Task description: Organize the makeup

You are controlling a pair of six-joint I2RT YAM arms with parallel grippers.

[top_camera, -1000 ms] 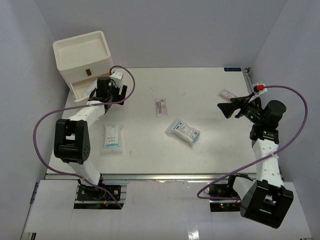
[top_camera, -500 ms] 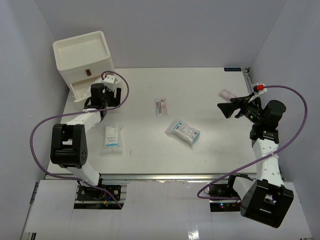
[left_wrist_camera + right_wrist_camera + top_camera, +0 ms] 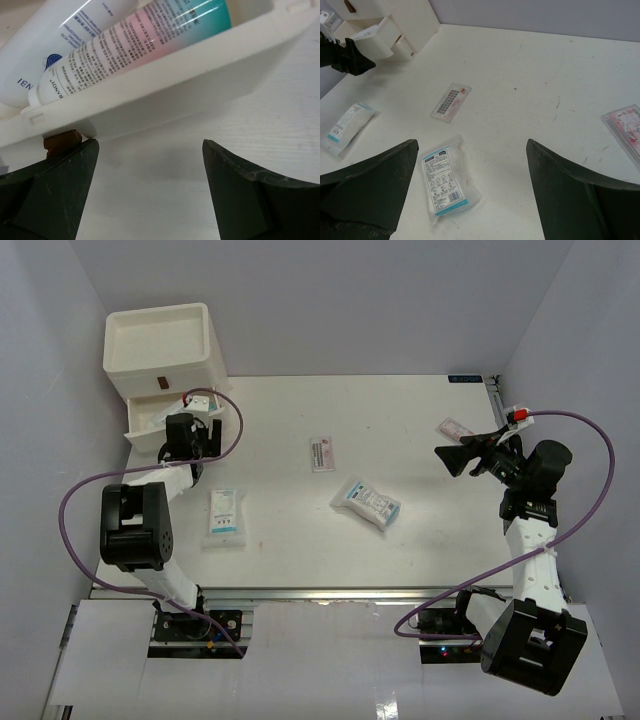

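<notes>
White table (image 3: 440,540); drawer box (image 3: 160,340) far-left, drawer out, two tubes (image 3: 140,35) lying inside. Left claw (image 3: 150,147) low at the drawer front, right claw (image 3: 471,145) raised at right, both spread wide, empty. Sachets (image 3: 366,503) and flat packets (image 3: 322,453) lie loose on the table.

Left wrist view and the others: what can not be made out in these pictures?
Left wrist: two tubes are cut off by the top edge; the drawer wall hides their lower sides.
Top: the left tool covers part of the drawer.
Right wrist: the pink packet is cut off by the right edge.
Top: print on the small flat packet is too small.
</notes>
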